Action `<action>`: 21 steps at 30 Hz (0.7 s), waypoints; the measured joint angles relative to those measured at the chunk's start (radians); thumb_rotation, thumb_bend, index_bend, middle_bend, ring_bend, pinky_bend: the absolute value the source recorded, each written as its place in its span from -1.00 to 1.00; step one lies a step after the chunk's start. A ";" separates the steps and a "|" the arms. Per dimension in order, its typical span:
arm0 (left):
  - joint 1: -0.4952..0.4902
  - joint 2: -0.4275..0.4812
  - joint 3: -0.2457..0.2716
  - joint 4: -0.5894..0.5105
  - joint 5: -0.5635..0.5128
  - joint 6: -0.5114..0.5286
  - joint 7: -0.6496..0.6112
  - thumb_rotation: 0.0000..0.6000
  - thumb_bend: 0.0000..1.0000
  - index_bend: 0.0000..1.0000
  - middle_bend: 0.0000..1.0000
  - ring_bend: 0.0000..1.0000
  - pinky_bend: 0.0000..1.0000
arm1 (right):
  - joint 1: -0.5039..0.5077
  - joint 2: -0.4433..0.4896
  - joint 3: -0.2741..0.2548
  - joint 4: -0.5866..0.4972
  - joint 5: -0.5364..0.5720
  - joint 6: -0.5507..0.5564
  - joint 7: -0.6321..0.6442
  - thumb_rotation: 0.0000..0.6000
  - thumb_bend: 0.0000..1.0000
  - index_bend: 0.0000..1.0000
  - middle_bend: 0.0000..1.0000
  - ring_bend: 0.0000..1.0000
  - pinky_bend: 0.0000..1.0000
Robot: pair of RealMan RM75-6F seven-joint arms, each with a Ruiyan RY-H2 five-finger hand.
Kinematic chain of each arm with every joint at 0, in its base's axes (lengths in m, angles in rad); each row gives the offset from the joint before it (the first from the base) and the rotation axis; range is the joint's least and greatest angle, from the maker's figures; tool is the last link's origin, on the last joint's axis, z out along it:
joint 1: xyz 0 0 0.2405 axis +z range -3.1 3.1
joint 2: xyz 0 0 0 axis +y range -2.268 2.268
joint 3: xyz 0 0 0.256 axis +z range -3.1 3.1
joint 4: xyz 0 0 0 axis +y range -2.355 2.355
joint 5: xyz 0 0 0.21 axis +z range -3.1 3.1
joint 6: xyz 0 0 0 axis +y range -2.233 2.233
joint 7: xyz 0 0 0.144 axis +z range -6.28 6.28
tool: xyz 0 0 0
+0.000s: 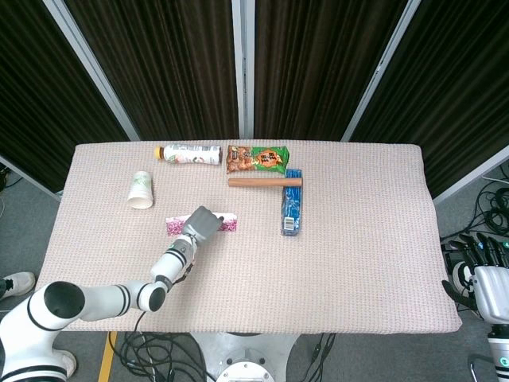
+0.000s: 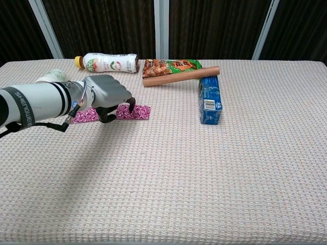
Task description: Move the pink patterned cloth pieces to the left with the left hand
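Observation:
Two pink patterned cloth pieces lie flat on the table, left of centre. The left piece (image 1: 175, 226) (image 2: 84, 115) lies free, just left of my left hand. My left hand (image 1: 203, 223) (image 2: 110, 97) is over the left end of the right piece (image 1: 228, 222) (image 2: 135, 112). Its fingers curl down and its fingertips (image 2: 132, 106) touch that piece, with the thumb under the palm. My right hand (image 1: 477, 267) hangs off the table's right edge, fingers apart and empty; it does not show in the chest view.
Along the back lie a drink bottle (image 2: 107, 62), a snack bag (image 2: 171, 65) and a wooden stick (image 2: 181, 76). A blue box (image 2: 209, 101) sits right of the cloths. A paper cup (image 1: 141, 190) lies at the back left.

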 measured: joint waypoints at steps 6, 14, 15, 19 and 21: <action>-0.014 0.013 0.014 -0.046 -0.054 -0.003 0.056 1.00 0.06 -0.38 0.77 0.67 0.76 | 0.001 -0.001 0.000 0.003 -0.001 -0.001 0.002 1.00 -0.72 -0.58 -0.73 -1.00 -1.00; -0.040 0.060 0.042 -0.192 -0.145 0.044 0.140 1.00 0.06 -0.37 0.77 0.67 0.75 | 0.001 -0.003 -0.002 0.000 -0.009 0.001 0.002 0.99 -0.72 -0.58 -0.73 -1.00 -1.00; -0.044 0.065 0.045 -0.208 -0.157 0.049 0.148 1.00 0.06 -0.37 0.77 0.67 0.75 | 0.000 -0.002 -0.002 -0.001 -0.010 0.003 0.001 0.99 -0.72 -0.58 -0.73 -1.00 -1.00; -0.062 0.087 0.059 -0.271 -0.214 0.071 0.182 1.00 0.06 -0.37 0.77 0.67 0.75 | -0.004 0.001 -0.003 -0.006 -0.014 0.013 0.001 0.99 -0.72 -0.58 -0.73 -1.00 -1.00; -0.073 0.098 0.064 -0.304 -0.242 0.083 0.196 1.00 0.06 -0.37 0.77 0.67 0.75 | -0.006 0.001 -0.004 -0.007 -0.015 0.016 0.000 0.99 -0.72 -0.58 -0.73 -1.00 -1.00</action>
